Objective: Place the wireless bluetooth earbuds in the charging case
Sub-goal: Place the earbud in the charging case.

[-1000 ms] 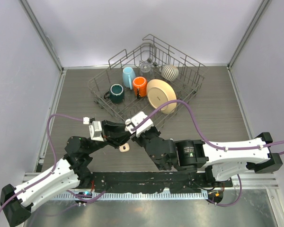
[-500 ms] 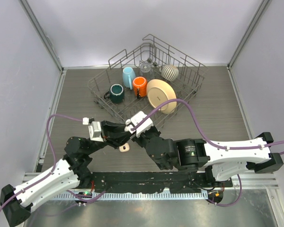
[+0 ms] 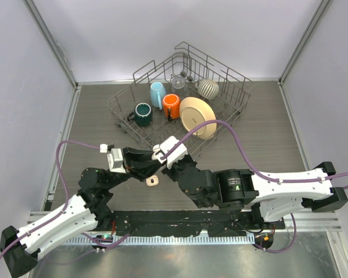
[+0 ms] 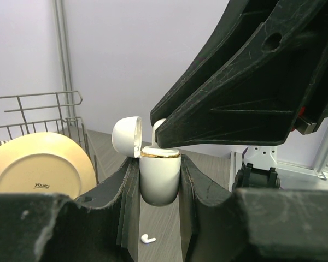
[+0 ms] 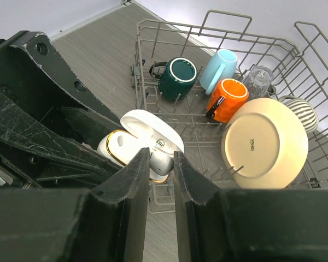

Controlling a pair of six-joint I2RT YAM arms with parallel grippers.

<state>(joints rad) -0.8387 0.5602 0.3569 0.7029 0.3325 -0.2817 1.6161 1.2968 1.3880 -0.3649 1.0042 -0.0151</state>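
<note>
Two hands meet above the table. Left hand is clamped narrowly on the open charging case, upright, lid flipped back. Right hand pinches one earbud at the case mouth, seemingly partly in its socket. A second earbud lies on the table below.

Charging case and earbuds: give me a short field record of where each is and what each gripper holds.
charging case: lid open, clamped in left gripper
held earbud: pinched in right gripper, right above the case's opening
loose earbud: lying on the table below the case
</note>
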